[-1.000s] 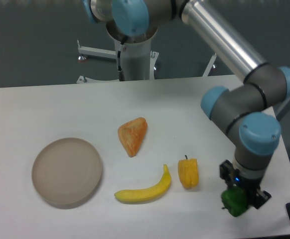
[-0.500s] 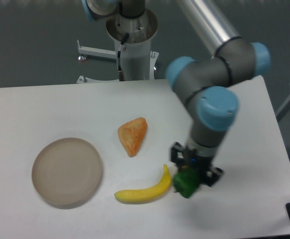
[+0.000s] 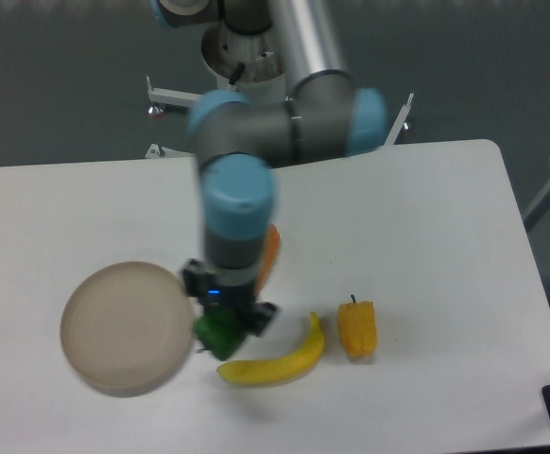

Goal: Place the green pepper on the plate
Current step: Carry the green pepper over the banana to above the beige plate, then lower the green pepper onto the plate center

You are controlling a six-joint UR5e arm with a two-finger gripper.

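Pepper travel is nearly done: the hand, clamped on the green pepper, has swung leftward across the bench to the plate edge.

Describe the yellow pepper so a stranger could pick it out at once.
Start at the white table and find the long banana near its front edge. Just right of the banana's upturned tip sits the yellow pepper, alone and untouched. It is short, blocky and orange-yellow with a small dark stem, unlike the curved banana or the green pepper in the gripper.
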